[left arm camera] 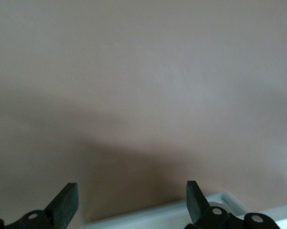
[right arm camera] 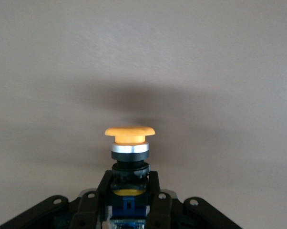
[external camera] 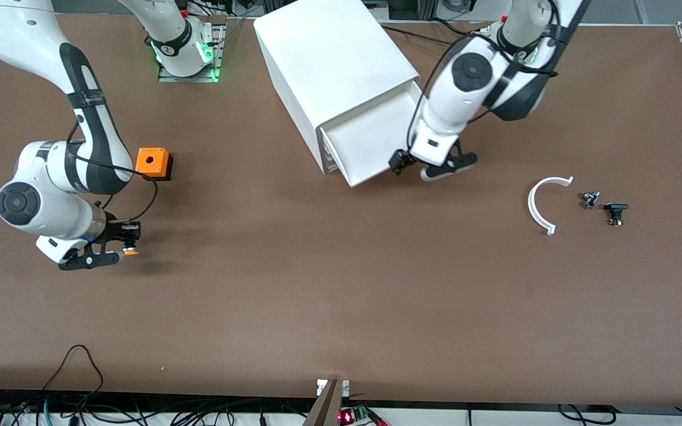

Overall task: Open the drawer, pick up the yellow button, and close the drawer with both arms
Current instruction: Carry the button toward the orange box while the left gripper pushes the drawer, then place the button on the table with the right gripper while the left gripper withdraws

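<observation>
The right gripper [external camera: 117, 248] hangs over bare table [external camera: 317, 296] toward the right arm's end, nearer the camera than the orange cube [external camera: 153, 163], its jaws pinching the button [right arm camera: 129, 148] by its body, orange cap outward. The drawer [external camera: 370, 145] stands pulled out of the cabinet [external camera: 329, 65]. The left gripper [external camera: 430, 165] sits just beside the drawer's front corner, jaws spread, holding nothing.

You have the large white box-shaped cabinet [external camera: 335, 71] on the brown desk [external camera: 341, 307], its uppermost white plastic tray drawer [external camera: 370, 142] pulled out. The left end effector [external camera: 422, 168] sits at the drawer's front. Toward the right arm's end, the right end effector [external camera: 125, 239] grips the orange-capped push button [right arm camera: 129, 143] over the desk, near the orange cube with a hole [external camera: 153, 163].
</observation>
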You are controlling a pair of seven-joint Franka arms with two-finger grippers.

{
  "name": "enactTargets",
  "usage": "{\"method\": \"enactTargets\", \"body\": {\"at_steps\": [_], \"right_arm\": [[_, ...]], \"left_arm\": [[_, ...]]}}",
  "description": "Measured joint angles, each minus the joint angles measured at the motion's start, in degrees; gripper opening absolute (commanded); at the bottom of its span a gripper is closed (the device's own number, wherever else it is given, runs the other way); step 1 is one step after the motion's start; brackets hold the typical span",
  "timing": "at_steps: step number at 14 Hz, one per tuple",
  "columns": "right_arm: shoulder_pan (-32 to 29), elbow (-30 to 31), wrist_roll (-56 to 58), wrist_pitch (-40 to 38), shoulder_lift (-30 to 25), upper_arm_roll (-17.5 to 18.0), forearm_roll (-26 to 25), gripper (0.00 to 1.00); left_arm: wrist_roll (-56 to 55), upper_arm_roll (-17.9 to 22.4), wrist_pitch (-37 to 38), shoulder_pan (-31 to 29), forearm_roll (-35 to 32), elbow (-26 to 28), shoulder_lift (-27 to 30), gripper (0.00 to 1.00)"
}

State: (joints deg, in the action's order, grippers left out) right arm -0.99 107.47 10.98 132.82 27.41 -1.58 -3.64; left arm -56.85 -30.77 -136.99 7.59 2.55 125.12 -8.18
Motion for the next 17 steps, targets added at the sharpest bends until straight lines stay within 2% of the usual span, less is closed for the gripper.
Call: {"method": "enactTargets", "body": {"at_steps": [2,5,7,10,12,14,15,17], "right_arm": [[-1.53,6.44,2.87,6.32,-0.66,0.02,0.0,0.34],[-1.56,11.51,3.34,10.94,-1.24,0.47,0.0,0.42],[-1.55,13.8,3.63,13.49,-1.6,0.67,0.0,1.0],[-1.55,13.79,2.5,13.09,-2.33,0.79,0.16,1.0],[-1.6,10.99,-2.68,6.42,-3.88,2.23,0.31,1.0],[-1.52,4.9,-8.96,-3.75,-5.39,5.25,0.37,1.0],[-1.47,1.78,-11.21,-7.96,-5.99,6.63,0.39,1.0],[-1.31,-3.73,-13.89,-14.79,-6.91,8.17,0.43,1.0]], "left_arm": [[-0.04,-3.67,0.56,0.02,0.0,0.87,0.44,1.0],[-0.05,-8.81,2.19,0.02,0.0,1.27,1.11,1.0],[-0.3,-10.29,2.21,-0.16,0.0,1.39,1.44,1.0],[-0.25,-10.36,2.28,-0.48,0.0,1.7,1.52,1.0],[-0.23,-10.41,2.28,-0.63,0.0,1.75,1.52,1.0],[-0.31,-9.88,2.22,-1.05,-0.01,1.76,1.75,1.0],[-0.33,-8.16,2.1,-1.3,-0.01,1.69,2.36,1.0],[-0.11,-1.54,1.8,-2.09,-0.01,0.46,4.15,1.0]]}}
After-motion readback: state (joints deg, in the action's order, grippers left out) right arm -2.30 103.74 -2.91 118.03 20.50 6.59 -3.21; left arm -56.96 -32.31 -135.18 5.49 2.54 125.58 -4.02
